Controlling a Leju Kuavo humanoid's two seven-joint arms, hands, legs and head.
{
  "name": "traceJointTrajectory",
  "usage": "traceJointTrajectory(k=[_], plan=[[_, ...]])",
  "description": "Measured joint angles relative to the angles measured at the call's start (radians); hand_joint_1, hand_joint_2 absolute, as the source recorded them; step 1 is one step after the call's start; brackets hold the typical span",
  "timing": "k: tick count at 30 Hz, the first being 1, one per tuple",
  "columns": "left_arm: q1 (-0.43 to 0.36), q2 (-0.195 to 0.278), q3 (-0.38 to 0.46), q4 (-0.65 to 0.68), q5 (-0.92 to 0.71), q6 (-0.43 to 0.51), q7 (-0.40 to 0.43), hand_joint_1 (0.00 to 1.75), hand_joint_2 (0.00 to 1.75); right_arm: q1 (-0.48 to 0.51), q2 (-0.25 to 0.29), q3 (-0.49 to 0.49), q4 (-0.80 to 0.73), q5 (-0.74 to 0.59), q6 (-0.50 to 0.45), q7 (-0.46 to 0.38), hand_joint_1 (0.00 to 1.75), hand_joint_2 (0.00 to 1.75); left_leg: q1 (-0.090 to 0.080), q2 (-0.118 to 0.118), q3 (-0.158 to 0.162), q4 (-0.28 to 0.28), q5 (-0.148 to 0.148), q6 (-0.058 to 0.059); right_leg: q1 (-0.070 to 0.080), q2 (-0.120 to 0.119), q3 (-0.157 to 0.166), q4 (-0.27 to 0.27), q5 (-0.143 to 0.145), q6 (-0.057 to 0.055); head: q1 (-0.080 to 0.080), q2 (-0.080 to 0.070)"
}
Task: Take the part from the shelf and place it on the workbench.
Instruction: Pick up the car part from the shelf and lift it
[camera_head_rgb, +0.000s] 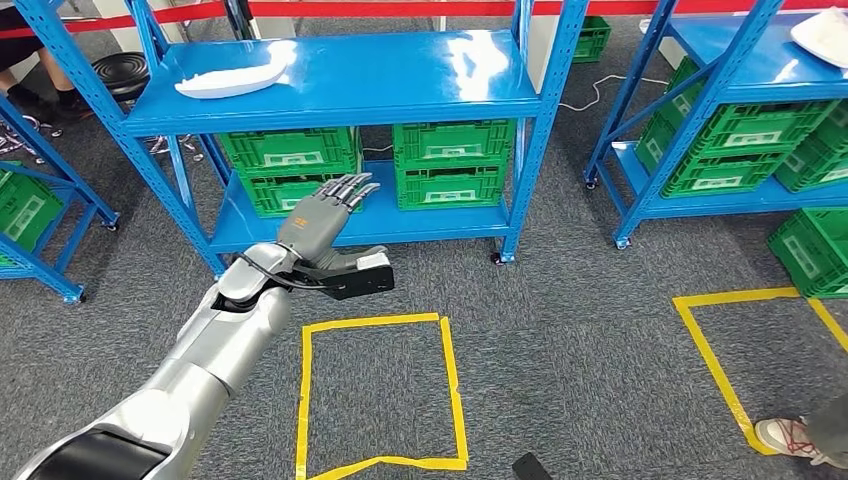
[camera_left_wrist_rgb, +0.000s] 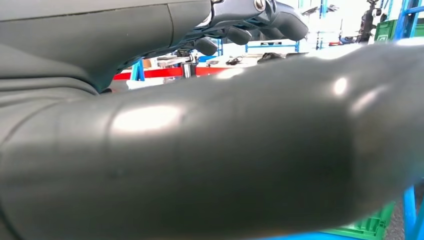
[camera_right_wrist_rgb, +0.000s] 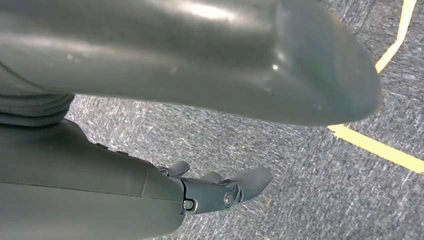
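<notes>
reaching with fingers spread and empty, the left hand (camera_head_rgb: 322, 222) points to the right of the white part (camera_head_rgb: 232, 79): probably light, stiff; grip its edge.

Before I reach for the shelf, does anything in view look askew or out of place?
Mostly tidy. The yellow floor tape square has a crooked, kinked bottom edge. The white part lies flat on the blue shelf, and the green crates are stacked squarely.
</notes>
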Motion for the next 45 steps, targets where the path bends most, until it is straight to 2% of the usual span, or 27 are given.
traceJointTrajectory(k=[2, 4, 7, 8, 9, 10, 12, 14, 16, 18, 20, 22, 23, 24, 25, 27, 28, 29, 31, 34, 36, 39, 40, 41, 42, 43, 45], plan=[[-0.004, -0.001, 0.0, 0.004, -0.001, 0.003, 0.002, 0.0, 0.0, -0.001, 0.001, -0.001, 0.0, 0.002, -0.007, 0.006, 0.0, 0.0, -0.001, 0.001, 0.01, -0.02, 0.008, 0.013, -0.002, -0.002, 0.005, -0.009, 0.004, 0.009, 0.0, 0.0], [-0.013, -0.003, 0.001, 0.008, -0.001, 0.003, 0.003, 0.0, 0.0, -0.001, 0.0, -0.004, 0.0, 0.003, -0.013, 0.013, 0.0, 0.0, 0.006, 0.003, 0.027, -0.05, 0.023, 0.023, 0.001, -0.003, -0.011, 0.025, -0.016, 0.01, -0.001, 0.0], [-0.023, -0.009, 0.001, 0.019, -0.001, 0.0, 0.002, 0.0, 0.0, 0.0, -0.002, -0.007, 0.0, 0.004, -0.017, 0.016, 0.0, 0.0, 0.01, 0.005, 0.034, -0.058, 0.027, 0.026, 0.001, -0.003, -0.103, 0.2, -0.088, 0.01, -0.001, 0.0], [-0.023, -0.01, 0.001, 0.023, -0.001, 0.0, 0.002, 0.0, 0.0, 0.001, -0.002, -0.007, 0.0, 0.004, -0.017, 0.017, 0.0, 0.0, 0.011, 0.005, 0.034, -0.055, 0.024, 0.024, -0.001, -0.003, -0.128, 0.238, -0.094, 0.013, -0.001, 0.0], [-0.023, -0.011, 0.001, 0.027, -0.001, 0.0, 0.002, 0.0, 0.0, 0.001, -0.002, -0.008, 0.0, 0.004, -0.016, 0.017, 0.0, 0.0, 0.013, 0.004, 0.034, -0.05, 0.019, 0.02, -0.004, -0.003, -0.133, 0.239, -0.079, 0.016, -0.001, 0.0], [-0.023, -0.012, 0.001, 0.03, -0.001, 0.0, 0.002, 0.0, 0.0, 0.001, -0.003, -0.008, 0.0, 0.005, -0.016, 0.017, 0.0, 0.0, 0.016, 0.004, 0.034, -0.043, 0.012, 0.014, -0.007, -0.004, -0.12, 0.203, -0.049, 0.019, -0.001, 0.0], [-0.026, -0.013, 0.001, 0.034, -0.001, 0.0, 0.002, 0.0, 0.0, 0.0, -0.003, -0.009, 0.0, 0.006, -0.016, 0.018, 0.0, 0.0, 0.021, 0.003, 0.03, -0.021, -0.009, -0.003, -0.014, -0.006, -0.065, 0.086, -0.001, 0.028, 0.0, 0.0], [-0.029, -0.015, 0.003, 0.037, 0.0, -0.002, 0.002, 0.0, 0.0, -0.001, -0.001, -0.01, 0.001, 0.009, -0.017, 0.017, 0.0, 0.0, 0.019, 0.002, 0.025, -0.004, -0.03, -0.019, -0.014, -0.004, -0.035, 0.033, 0.0, 0.017, 0.001, 0.0], [-0.033, -0.016, 0.007, 0.038, 0.0, -0.004, 0.002, 0.0, 0.0, -0.001, -0.001, -0.012, 0.001, 0.013, -0.018, 0.014, 0.0, 0.0, 0.017, 0.001, 0.029, -0.006, -0.04, -0.028, -0.011, 0.0, -0.031, 0.037, -0.013, -0.007, 0.0, 0.0], [-0.038, -0.017, 0.011, 0.039, 0.001, -0.003, 0.002, 0.0, 0.0, -0.001, -0.001, -0.013, 0.001, 0.015, -0.019, 0.011, 0.0, 0.0, 0.02, 0.003, 0.034, 0.003, -0.05, -0.036, -0.011, 0.001, -0.02, 0.035, -0.02, -0.022, -0.002, 0.0], [-0.041, -0.018, 0.014, 0.039, 0.001, -0.002, 0.002, 0.0, 0.0, 0.0, -0.001, -0.013, 0.001, 0.017, -0.02, 0.01, 0.0, 0.0, 0.021, 0.004, -0.005, 0.084, -0.084, -0.043, -0.012, 0.0, -0.005, 0.033, -0.029, -0.034, -0.004, 0.0], [-0.039, -0.017, 0.016, 0.041, 0.001, -0.001, 0.002, 0.0, 0.0, -0.001, -0.001, -0.013, 0.001, 0.019, -0.021, 0.01, 0.0, 0.0, 0.021, 0.004, -0.091, 0.22, -0.127, -0.045, -0.009, 0.0, 0.008, 0.033, -0.041, -0.041, -0.005, 0.0], [-0.036, -0.017, 0.016, 0.043, 0.001, -0.001, 0.002, 0.0, 0.0, 0.0, -0.001, -0.014, 0.001, 0.02, -0.021, 0.01, 0.0, 0.0, 0.021, 0.004, -0.13, 0.268, -0.13, -0.043, -0.008, 0.001, 0.015, 0.033, -0.048, -0.043, -0.006, 0.0], [-0.034, -0.016, 0.016, 0.044, 0.001, -0.001, 0.002, 0.0, 0.0, 0.001, -0.001, -0.014, 0.001, 0.02, -0.021, 0.01, 0.0, 0.0, 0.021, 0.004, -0.153, 0.284, -0.113, -0.04, -0.006, 0.002, 0.023, 0.033, -0.055, -0.044, -0.006, 0.0], [-0.033, -0.015, 0.016, 0.045, 0.001, -0.001, 0.002, 0.0, 0.0, 0.002, -0.001, -0.014, 0.001, 0.021, -0.021, 0.01, 0.0, 0.0, 0.019, 0.004, -0.158, 0.262, -0.077, -0.034, -0.005, 0.004, 0.033, 0.033, -0.063, -0.044, -0.006, 0.0], [-0.034, -0.014, 0.017, 0.046, 0.001, 0.0, 0.002, 0.0, 0.0, 0.002, 0.0, -0.014, 0.001, 0.021, -0.021, 0.01, 0.0, 0.0, 0.013, 0.003, -0.123, 0.137, 0.022, -0.017, -0.003, 0.006, 0.056, 0.03, -0.08, -0.041, -0.005, 0.0], [-0.035, -0.012, 0.018, 0.046, 0.001, 0.0, 0.002, 0.0, 0.0, 0.001, 0.001, -0.014, 0.001, 0.022, -0.021, 0.009, 0.0, 0.0, 0.008, 0.002, -0.098, 0.076, 0.053, -0.008, -0.002, 0.007, 0.066, 0.026, -0.087, -0.037, -0.005, 0.0], [-0.035, -0.012, 0.018, 0.047, 0.001, 0.001, 0.002, 0.0, 0.0, -0.001, 0.002, -0.014, 0.001, 0.023, -0.021, 0.009, 0.0, 0.0, 0.003, 0.002, -0.079, 0.034, 0.068, -0.002, -0.002, 0.008, 0.073, 0.02, -0.092, -0.031, -0.005, 0.0], [-0.034, -0.011, 0.019, 0.048, 0.001, 0.003, 0.002, 0.0, 0.0, -0.003, 0.003, -0.014, 0.002, 0.024, -0.021, 0.01, 0.0, 0.0, -0.003, 0.002, -0.062, 0.003, 0.063, 0.003, -0.002, 0.01, 0.084, 0.01, -0.093, -0.02, -0.004, 0.0], [-0.033, -0.011, 0.022, 0.048, 0.002, 0.007, 0.002, 0.0, 0.0, -0.002, 0.003, -0.014, 0.002, 0.025, -0.02, 0.01, 0.0, 0.0, 0.001, 0.0, -0.041, -0.019, 0.056, 0.011, -0.002, 0.006, 0.094, 0.017, -0.088, -0.009, -0.003, 0.0], [-0.034, -0.011, 0.024, 0.048, 0.003, 0.009, 0.002, 0.0, 0.0, -0.003, 0.003, -0.014, 0.002, 0.026, -0.018, 0.009, 0.0, 0.0, 0.005, -0.002, -0.017, -0.031, 0.051, 0.019, -0.001, 0.002, 0.061, 0.079, -0.103, -0.006, -0.001, 0.0], [-0.03, -0.011, 0.025, 0.052, 0.003, 0.009, 0.001, 0.0, 0.0, -0.005, 0.003, -0.014, 0.002, 0.03, -0.017, 0.009, 0.0, 0.0, 0.002, -0.002, 0.005, -0.034, 0.031, 0.027, 0.002, 0.0, -0.059, 0.243, -0.154, -0.001, 0.0, 0.0], [-0.027, -0.011, 0.025, 0.054, 0.003, 0.009, 0.001, 0.0, 0.0, -0.003, 0.002, -0.014, 0.002, 0.032, -0.016, 0.009, 0.0, 0.0, 0.001, -0.003, 0.013, -0.032, 0.022, 0.028, 0.003, 0.0, -0.088, 0.264, -0.154, 0.001, 0.0, 0.0], [-0.025, -0.011, 0.025, 0.056, 0.003, 0.009, 0.001, 0.0, 0.0, -0.002, 0.002, -0.014, 0.002, 0.033, -0.016, 0.009, 0.0, 0.0, 0.0, -0.004, 0.022, -0.031, 0.013, 0.027, 0.003, 0.0, -0.1, 0.25, -0.132, 0.001, 0.0, 0.0], [-0.025, -0.011, 0.025, 0.057, 0.003, 0.009, 0.001, 0.0, 0.0, -0.001, 0.001, -0.014, 0.002, 0.034, -0.016, 0.009, 0.0, 0.0, 0.0, -0.005, 0.033, -0.028, 0.003, 0.025, 0.003, 0.0, -0.094, 0.202, -0.09, 0.001, 0.0, 0.0], [-0.025, -0.011, 0.025, 0.057, 0.003, 0.009, 0.001, 0.0, 0.0, 0.0, 0.0, -0.014, 0.002, 0.035, -0.016, 0.009, 0.0, 0.0, 0.0, -0.005, 0.044, -0.026, -0.008, 0.023, 0.003, -0.001, -0.079, 0.135, -0.037, -0.001, 0.0, 0.0], [-0.026, -0.011, 0.026, 0.059, 0.003, 0.009, 0.001, 0.0, 0.0, -0.002, -0.001, -0.014, 0.002, 0.036, -0.015, 0.009, 0.0, 0.0, -0.002, -0.004, 0.059, -0.022, -0.026, 0.014, 0.009, -0.005, -0.051, 0.035, 0.01, -0.01, 0.0, 0.0]])
